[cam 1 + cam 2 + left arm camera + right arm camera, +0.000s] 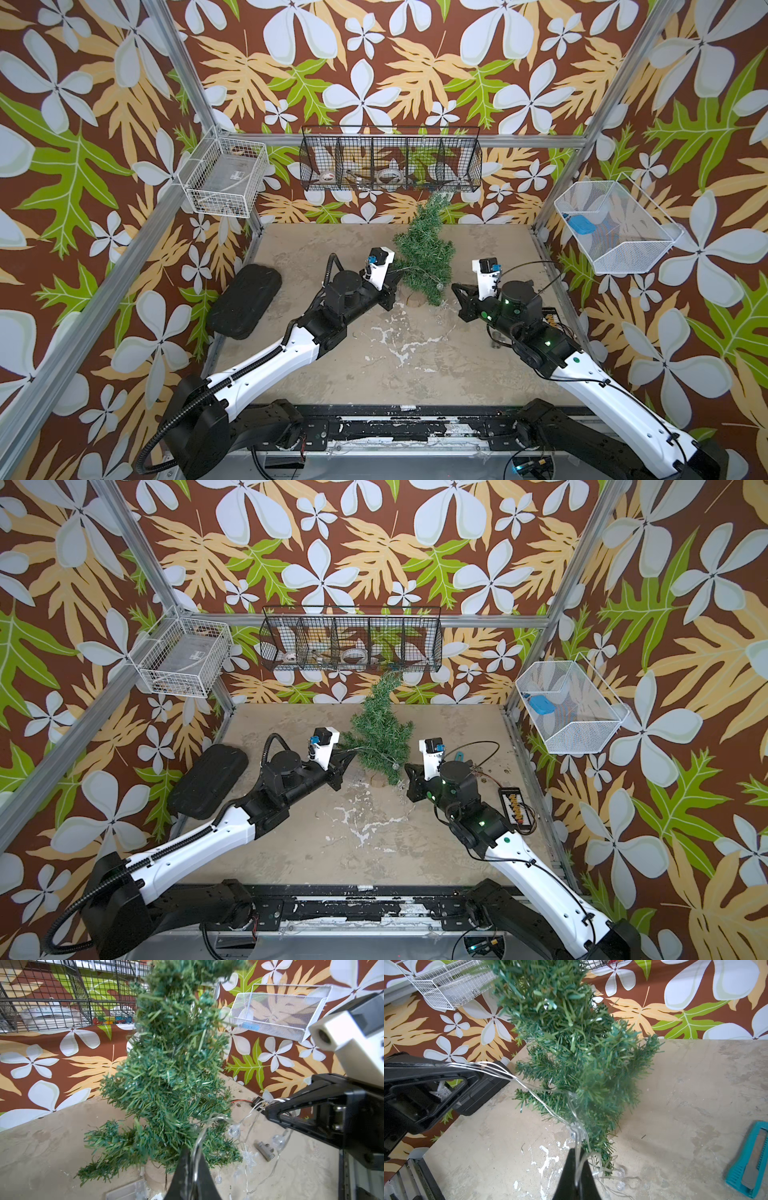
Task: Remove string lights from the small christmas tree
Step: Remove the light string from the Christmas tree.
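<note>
Bright, even light, faint shadows; wrist views bow at the edges and blur the small christmas tree (172, 1076)

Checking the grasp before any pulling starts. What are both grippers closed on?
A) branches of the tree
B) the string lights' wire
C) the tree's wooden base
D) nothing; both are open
B: each wrist view shows the thin wire of the string lights pinched in shut tips, the left gripper and the right gripper, beside the small christmas tree.
</note>
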